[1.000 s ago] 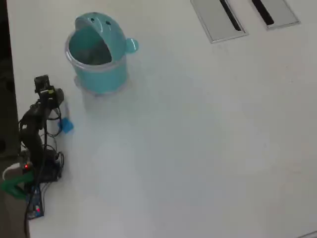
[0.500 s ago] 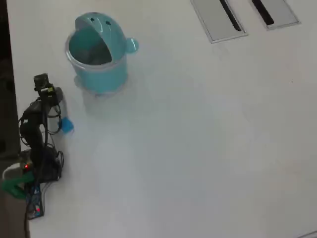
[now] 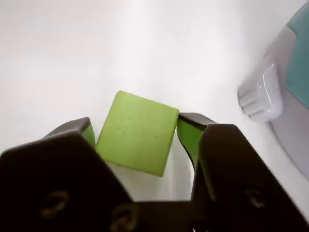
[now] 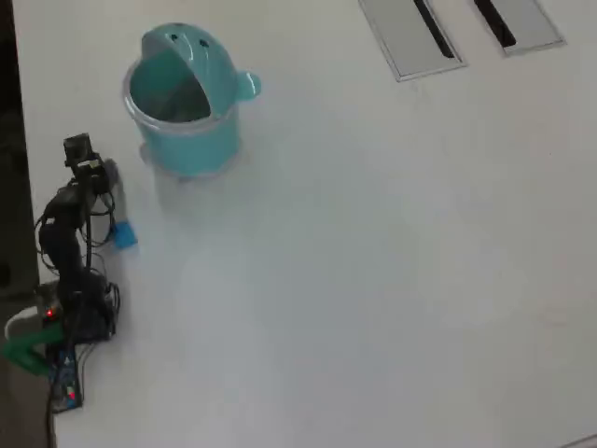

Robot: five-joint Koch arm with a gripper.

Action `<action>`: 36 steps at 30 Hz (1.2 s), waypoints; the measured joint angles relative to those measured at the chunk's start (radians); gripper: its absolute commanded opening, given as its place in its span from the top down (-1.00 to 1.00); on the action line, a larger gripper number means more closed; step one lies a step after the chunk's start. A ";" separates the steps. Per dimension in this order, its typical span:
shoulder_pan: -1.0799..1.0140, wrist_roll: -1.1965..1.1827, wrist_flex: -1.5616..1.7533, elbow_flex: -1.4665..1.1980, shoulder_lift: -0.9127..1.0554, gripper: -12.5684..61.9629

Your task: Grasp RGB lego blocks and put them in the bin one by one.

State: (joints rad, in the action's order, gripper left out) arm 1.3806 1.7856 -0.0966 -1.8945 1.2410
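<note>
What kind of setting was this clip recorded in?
Probably an office or meeting-room desk: a wide white table with two grey slotted plates set into it. A teal bin stands beside the small arm, whose gripper is part open around a green block.

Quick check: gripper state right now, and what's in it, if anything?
Gripper: part open around the yellowish-green lego block, which sits tilted between the two jaws in the wrist view; the bin is close by.

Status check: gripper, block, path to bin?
Gripper part open around green block, block tilted between the jaws. Bin close by, lid open. Blue block on table beside arm. Nothing seen blocking the way.
</note>
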 measured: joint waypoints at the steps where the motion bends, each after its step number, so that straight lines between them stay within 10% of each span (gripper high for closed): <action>1: 0.000 -0.003 0.000 0.002 -0.003 -0.07; 36: -0.069 -0.133 -0.112 -0.038 0.457 0.21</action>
State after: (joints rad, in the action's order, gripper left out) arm 1.3116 1.6521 -0.2086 -1.9328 1.6981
